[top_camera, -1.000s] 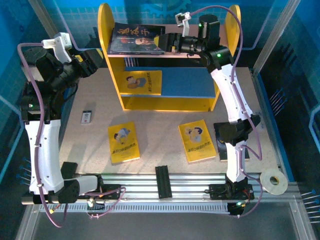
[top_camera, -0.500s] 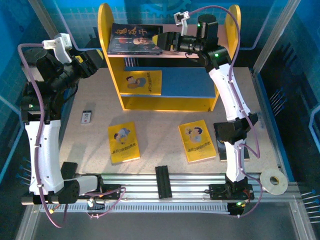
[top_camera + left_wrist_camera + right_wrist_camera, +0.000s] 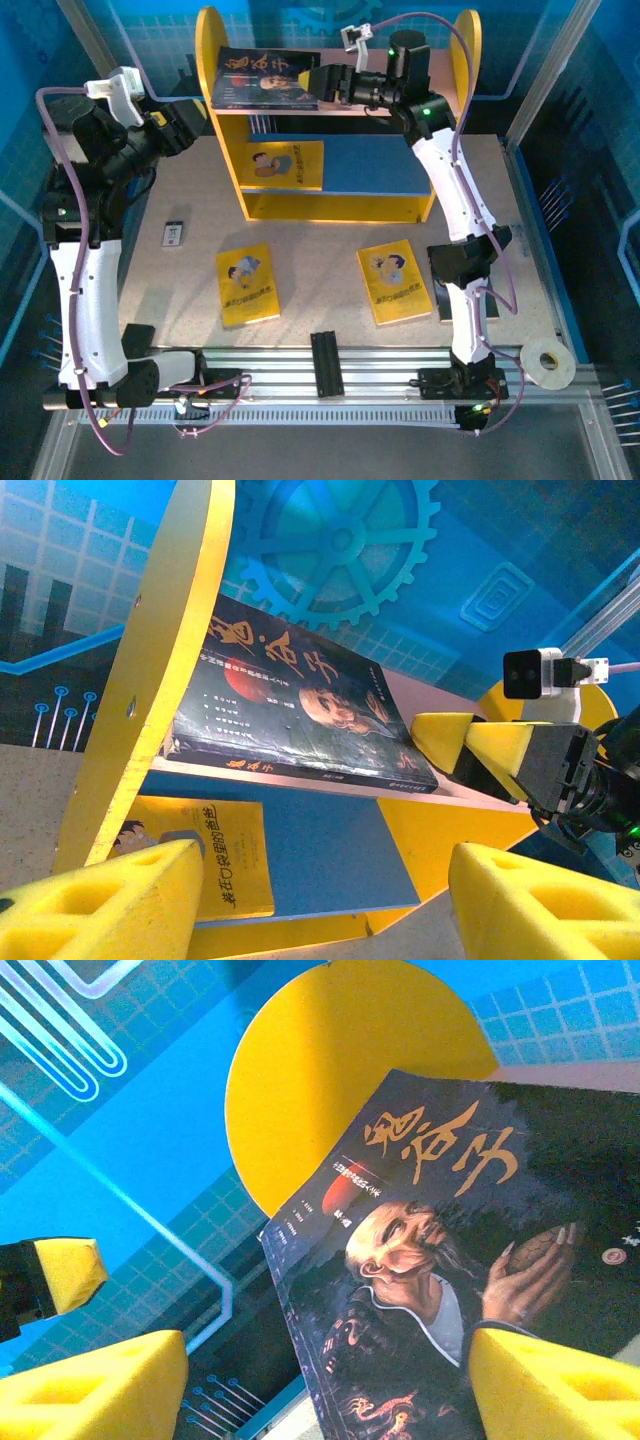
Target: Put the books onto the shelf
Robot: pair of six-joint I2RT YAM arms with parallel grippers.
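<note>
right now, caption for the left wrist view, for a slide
Dark portrait book on the pink upper board, right gripper open at its edge; yellow book on the blue board below

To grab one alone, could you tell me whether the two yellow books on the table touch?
Apart: the top view shows bare table between the left book and the right book.
</note>
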